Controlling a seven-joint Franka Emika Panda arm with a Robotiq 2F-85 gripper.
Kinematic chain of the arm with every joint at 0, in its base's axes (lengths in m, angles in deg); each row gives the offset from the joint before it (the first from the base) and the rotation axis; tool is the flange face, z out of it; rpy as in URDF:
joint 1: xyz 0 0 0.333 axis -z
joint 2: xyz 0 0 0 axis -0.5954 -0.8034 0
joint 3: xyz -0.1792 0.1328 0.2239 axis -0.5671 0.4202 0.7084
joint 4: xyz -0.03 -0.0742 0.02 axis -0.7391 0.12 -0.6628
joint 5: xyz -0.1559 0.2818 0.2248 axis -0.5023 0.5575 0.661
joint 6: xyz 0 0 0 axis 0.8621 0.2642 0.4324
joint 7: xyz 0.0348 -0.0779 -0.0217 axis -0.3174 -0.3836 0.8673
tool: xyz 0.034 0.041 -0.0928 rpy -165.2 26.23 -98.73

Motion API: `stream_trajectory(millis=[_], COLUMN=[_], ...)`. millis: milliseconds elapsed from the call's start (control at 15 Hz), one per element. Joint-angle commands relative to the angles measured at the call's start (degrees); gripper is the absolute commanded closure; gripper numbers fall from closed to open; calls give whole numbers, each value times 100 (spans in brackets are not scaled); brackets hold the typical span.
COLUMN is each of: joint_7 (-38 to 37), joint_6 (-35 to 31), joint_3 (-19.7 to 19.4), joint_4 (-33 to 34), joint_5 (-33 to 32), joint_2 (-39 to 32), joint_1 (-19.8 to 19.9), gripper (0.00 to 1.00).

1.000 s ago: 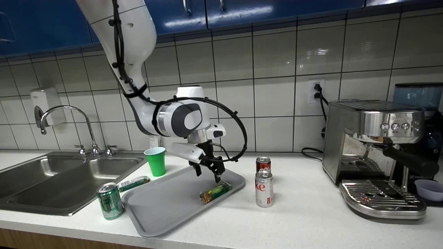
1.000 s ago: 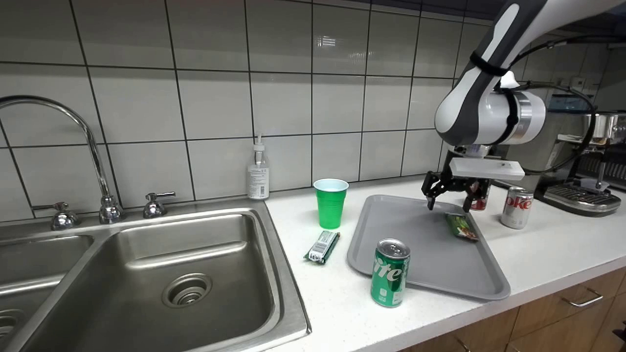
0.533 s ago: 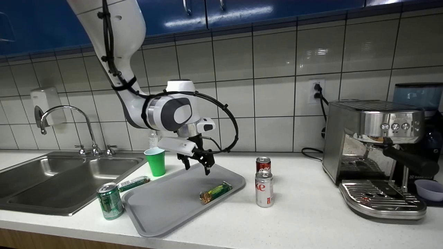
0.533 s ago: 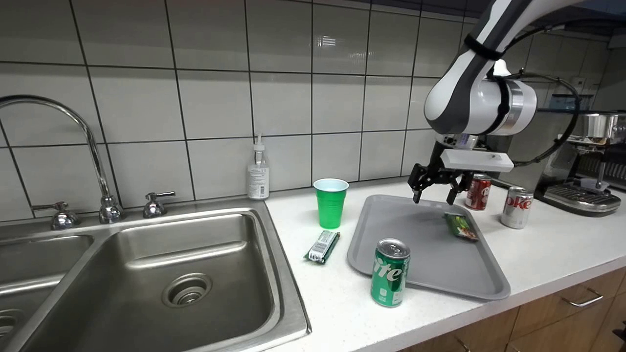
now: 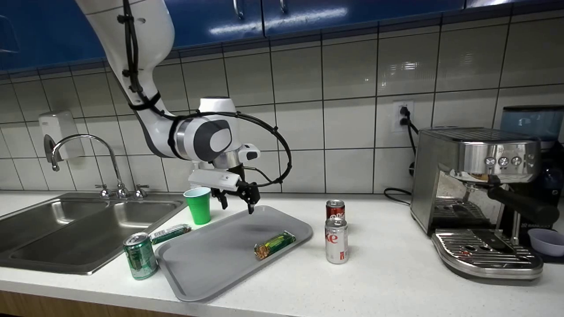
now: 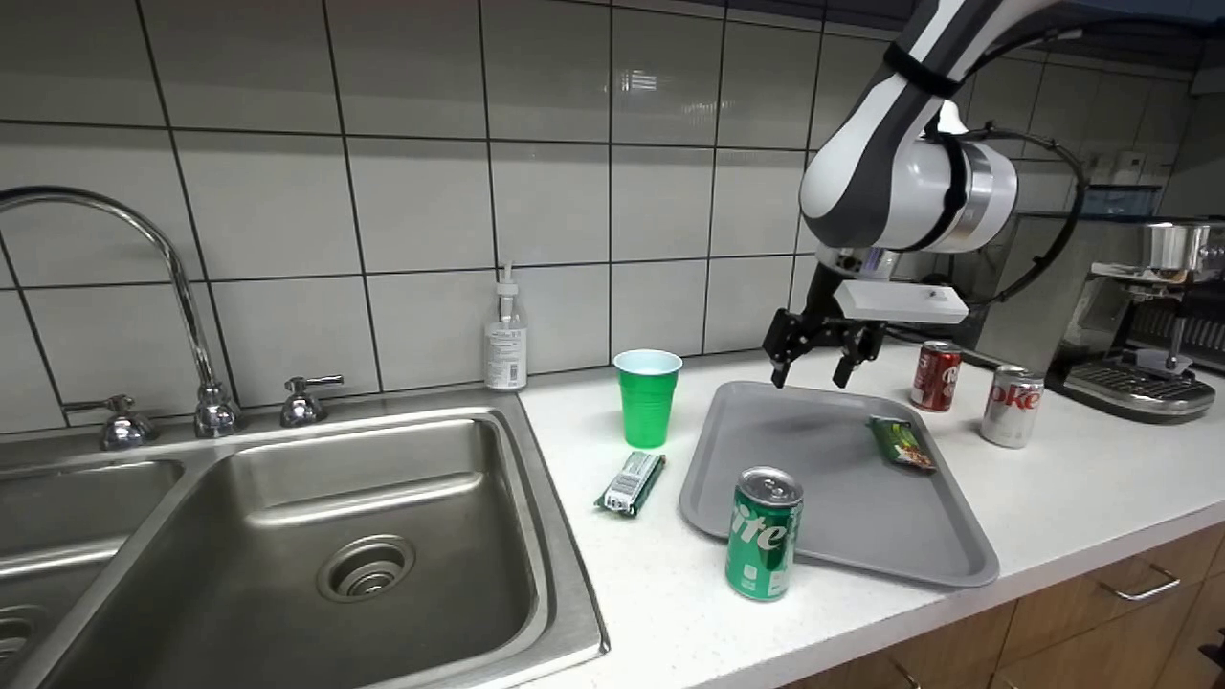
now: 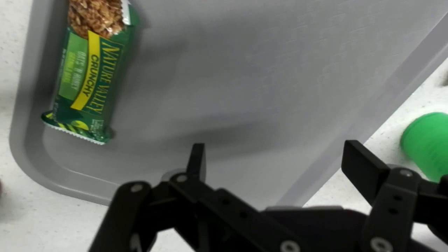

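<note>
While end effector (image 6: pixel 811 377) hangs near tray rim (image 7: pixel 402 84), jaws spread, gap parts it from granola bar (image 7: pixel 92 73) inside.

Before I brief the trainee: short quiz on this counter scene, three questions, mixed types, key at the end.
1. Multiple choice: what lies on the gray tray?
(a) a cup
(b) a granola bar
(c) a soap bottle

2. True or false: the gripper is open and holds nothing.

3. Count: how many cans stand on the counter, and what color is each?

Key:
1. b
2. True
3. Three: a green can, a red can and a silver can.
</note>
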Motion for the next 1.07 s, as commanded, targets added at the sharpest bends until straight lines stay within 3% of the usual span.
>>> stream_trajectory(millis=[0,1000], joint_7=[338,678], joint_6=[243,673], joint_3=[212,647], joint_4=[187,1067], joint_5=[134,188], joint_2=[93,-231], joint_1=[39,-229], gripper=[0,0])
